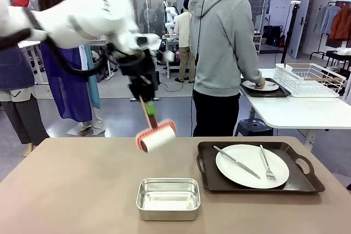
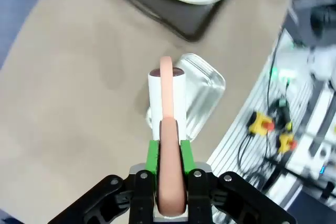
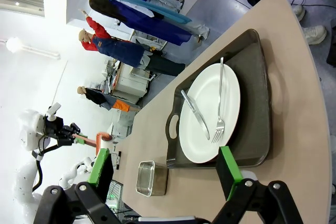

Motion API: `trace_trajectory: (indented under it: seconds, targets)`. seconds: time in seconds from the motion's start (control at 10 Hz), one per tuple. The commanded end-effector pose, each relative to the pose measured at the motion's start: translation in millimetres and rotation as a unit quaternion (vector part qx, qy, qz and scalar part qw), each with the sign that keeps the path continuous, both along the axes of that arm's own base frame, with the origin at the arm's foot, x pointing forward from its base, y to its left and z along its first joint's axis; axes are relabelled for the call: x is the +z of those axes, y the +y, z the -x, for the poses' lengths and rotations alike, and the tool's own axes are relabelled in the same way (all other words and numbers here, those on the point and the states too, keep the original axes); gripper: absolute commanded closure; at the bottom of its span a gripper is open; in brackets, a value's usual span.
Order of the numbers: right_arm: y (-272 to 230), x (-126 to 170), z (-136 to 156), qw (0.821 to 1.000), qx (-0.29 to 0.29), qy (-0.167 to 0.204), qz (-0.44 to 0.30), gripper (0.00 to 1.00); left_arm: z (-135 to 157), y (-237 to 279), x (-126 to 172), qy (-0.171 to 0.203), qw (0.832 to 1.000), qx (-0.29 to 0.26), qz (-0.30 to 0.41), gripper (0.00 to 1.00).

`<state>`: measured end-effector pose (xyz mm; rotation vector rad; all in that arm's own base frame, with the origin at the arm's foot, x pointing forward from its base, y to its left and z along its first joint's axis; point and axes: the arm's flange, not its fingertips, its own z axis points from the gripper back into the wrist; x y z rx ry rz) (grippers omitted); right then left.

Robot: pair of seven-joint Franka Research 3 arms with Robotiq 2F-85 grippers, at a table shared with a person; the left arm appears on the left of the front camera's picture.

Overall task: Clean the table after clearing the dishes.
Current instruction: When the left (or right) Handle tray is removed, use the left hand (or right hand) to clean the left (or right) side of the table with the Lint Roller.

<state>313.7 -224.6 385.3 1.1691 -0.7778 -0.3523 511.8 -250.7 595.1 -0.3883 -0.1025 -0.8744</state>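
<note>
My left gripper (image 1: pixel 147 108) hangs above the brown table (image 1: pixel 71 184), shut on the pink handle of a lint roller (image 1: pixel 158 137). In the left wrist view the green pads (image 2: pixel 152 156) clamp the roller's handle (image 2: pixel 169 129), and its white roll points down over the table (image 2: pixel 79 87). A white plate (image 1: pixel 252 165) with a knife and fork lies on a dark tray (image 1: pixel 307 182) at the right. My right gripper (image 3: pixel 164 174) stands open, off the table's edge, facing that plate (image 3: pixel 210 114). On the white table behind, a person's hand rests on a second plate (image 1: pixel 261 86).
A small steel tin (image 1: pixel 168 197) sits near the front edge, just below the roller; it is also the tin (image 2: pixel 202 95) beside the roll. A white wire rack (image 1: pixel 310 79) stands on the far white table. People stand behind the table.
</note>
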Motion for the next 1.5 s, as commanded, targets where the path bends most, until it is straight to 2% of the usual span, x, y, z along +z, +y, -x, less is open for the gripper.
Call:
trace_trajectory:
  seconds: [0.0, 0.1, 0.2, 0.3, 0.6, 0.7, 0.8, 1.2, 1.3, 1.4]
  targets:
    - [3.6, 1.5, 2.3, 1.0, -0.001, -0.005, 0.0, 0.0, -10.8, 72.7, -28.8, -0.019, 0.978, 0.181, 0.106, 0.9]
    - [3.6, 1.5, 2.3, 1.0, -0.001, -0.005, 0.0, 0.0, -20.7, 115.1, -31.8, -0.019, 0.958, 0.25, 0.14, 0.9]
    - [3.6, 1.5, 2.3, 1.0, -0.001, -0.005, 0.0, 0.0, -28.4, 151.0, -43.4, 0.015, 0.934, 0.314, 0.169, 0.9]
    - [3.6, 1.5, 2.3, 1.0, -0.001, -0.005, 0.0, 0.0, -30.4, 172.3, -58.3, 0.042, 0.923, 0.334, 0.185, 0.9]
    - [3.6, 1.5, 2.3, 1.0, -0.001, -0.005, 0.0, 0.0, -20.3, 208.2, -108.5, 0.107, 0.904, 0.352, 0.217, 0.9]
    - [3.6, 1.5, 2.3, 1.0, -0.001, -0.005, 0.0, 0.0, -14.7, 213.0, -121.4, 0.126, 0.91, 0.316, 0.236, 0.9]
    - [3.6, 1.5, 2.3, 1.0, -0.001, -0.005, 0.0, 0.0, -34.0, 211.7, -102.2, 0.106, 0.909, 0.354, 0.195, 0.9]
    - [3.6, 1.5, 2.3, 1.0, -0.001, -0.005, 0.0, 0.0, -34.0, 211.7, -102.2, 0.106, 0.909, 0.354, 0.195, 0.9]
    - [3.6, 1.5, 2.3, 1.0, -0.001, -0.005, 0.0, 0.0, -32.4, 210.8, -106.7, 0.108, 0.91, 0.346, 0.202, 0.79]
    - [3.6, 1.5, 2.3, 1.0, -0.001, -0.005, 0.0, 0.0, -42.8, 207.2, -131.3, 0.142, 0.912, 0.326, 0.206, 0.79]
